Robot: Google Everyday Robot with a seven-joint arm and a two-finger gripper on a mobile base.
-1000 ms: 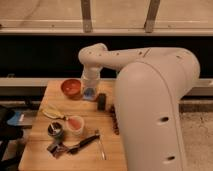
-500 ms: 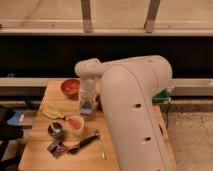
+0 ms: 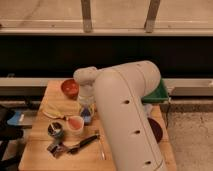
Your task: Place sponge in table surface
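Seemingly, the sponge [image 3: 88,118] is being let go by the fingers of the gripper [image 3: 87,112] low over the worktop [image 3: 38,142], where the pink cup [image 3: 76,123] just beside the fingers could be knocked by a skewed release.

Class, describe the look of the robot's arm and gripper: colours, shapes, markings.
The arm is thick, rounded, off-white, with small dark holes along its side. No cables show. The gripper, same pale colour, narrower, is above the table beside the pink cup.

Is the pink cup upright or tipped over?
Upright: the pink cup shows its open mouth facing up. The gripper sits beside it, above the sponge.
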